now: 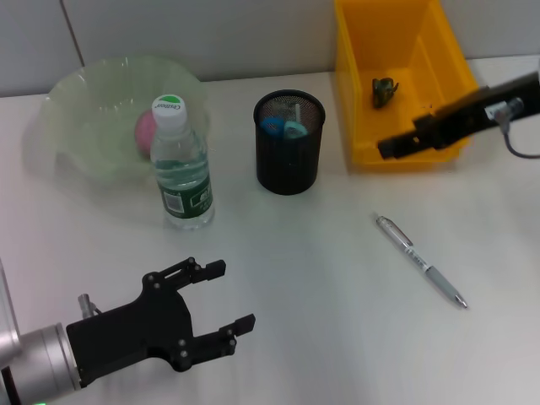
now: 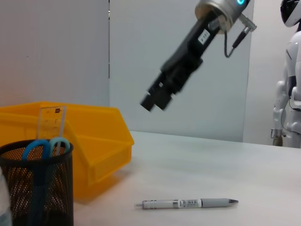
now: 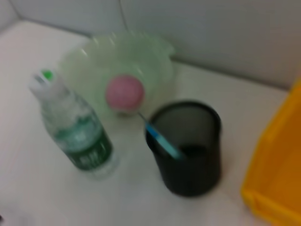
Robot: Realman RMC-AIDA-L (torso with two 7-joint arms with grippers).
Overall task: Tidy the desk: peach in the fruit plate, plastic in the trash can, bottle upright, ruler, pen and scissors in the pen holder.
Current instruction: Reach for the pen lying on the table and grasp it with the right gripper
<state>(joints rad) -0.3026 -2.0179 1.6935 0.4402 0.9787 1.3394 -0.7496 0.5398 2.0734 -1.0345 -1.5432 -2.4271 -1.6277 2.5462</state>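
Note:
A pink peach lies in the green fruit plate. The water bottle stands upright in front of the plate. The black mesh pen holder holds blue-handled scissors and a clear ruler. A silver pen lies on the table to the right of the holder. Crumpled plastic lies in the yellow bin. My left gripper is open and empty at the front left. My right gripper hovers at the bin's front edge, above and beyond the pen.
The table is white, with a wall along its back edge. In the left wrist view the pen lies on bare table beside the bin and holder. A white robot stands far off.

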